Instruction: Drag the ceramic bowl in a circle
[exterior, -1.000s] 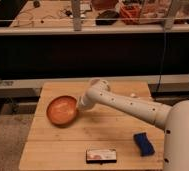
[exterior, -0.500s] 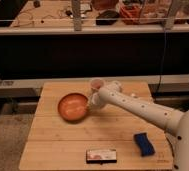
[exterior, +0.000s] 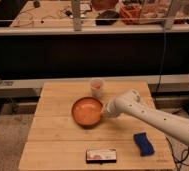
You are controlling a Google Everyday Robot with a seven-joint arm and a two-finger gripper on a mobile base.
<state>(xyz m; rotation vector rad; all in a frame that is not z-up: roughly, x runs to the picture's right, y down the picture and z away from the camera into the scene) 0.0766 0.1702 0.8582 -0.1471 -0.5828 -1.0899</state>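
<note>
The ceramic bowl (exterior: 86, 111), wide and shallow with a glossy orange inside and a darker rim, sits near the middle of the wooden table (exterior: 53, 130). My white arm reaches in from the lower right, and the gripper (exterior: 105, 110) is at the bowl's right rim, shut on it. The arm's wrist hides the fingertips.
A small pinkish translucent cup (exterior: 97, 87) stands just behind the bowl. A blue sponge (exterior: 142, 143) lies at the right front. A flat dark packet (exterior: 101, 155) rests near the front edge. A railing and cluttered bench lie beyond the table.
The bowl has slid to the right and a little toward the front, from the table's left side to its middle, with the gripper staying at its rim.
</note>
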